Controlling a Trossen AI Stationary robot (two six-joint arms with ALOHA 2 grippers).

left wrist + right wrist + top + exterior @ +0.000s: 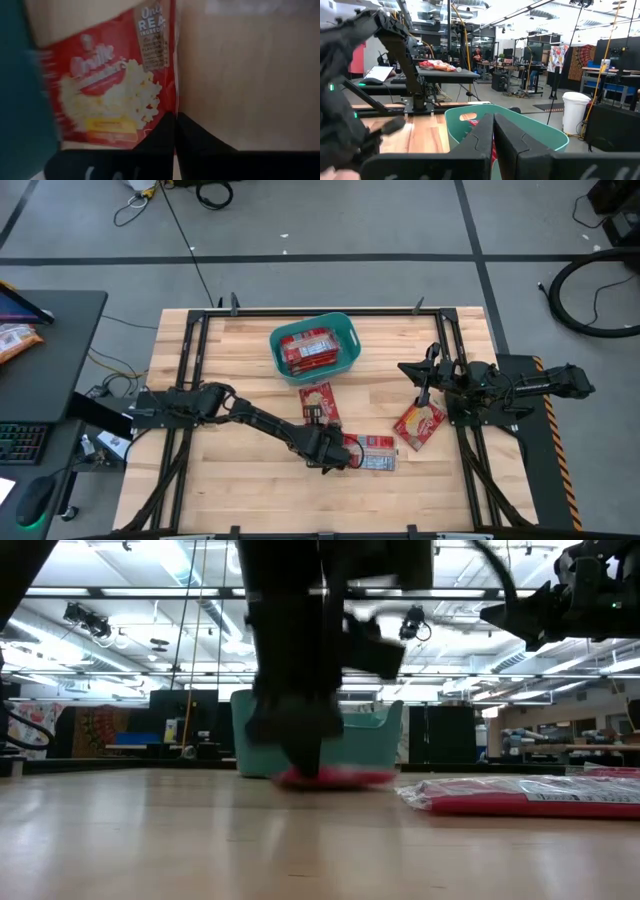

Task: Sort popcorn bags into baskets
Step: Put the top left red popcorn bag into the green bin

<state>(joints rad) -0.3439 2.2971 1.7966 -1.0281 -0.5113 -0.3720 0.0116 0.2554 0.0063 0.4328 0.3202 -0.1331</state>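
My left arm reaches long and low from 9 o'clock toward the worktop's [200, 490] centre-front, its left tool [330, 452] down on the wood at about 6 o'clock of the teal basket [350, 332]. In its wrist view the two dark fingers [155, 137] sit closed together with only a hairline seam, tips at the edge of a face-up popcorn bag [112, 85]; I cannot tell whether any film is pinched. From above, that tool lies between the face-up bag [319, 402] and a bag showing its grey printed back [372, 452], which touches it at 3 o'clock. My right arm is folded at 3 o'clock, right tool [422, 370] raised off the wood, fingers [480, 135] closed on nothing, pointed at the basket [540, 132]. A tilted bag [420, 424] lies near it at 6 o'clock. The basket holds red bags [308, 348], seen from overhead and in the right wrist view. The low view shows the left arm [295, 650] blocking most of the basket [375, 735], with a bag [520, 792] flat in the foreground.
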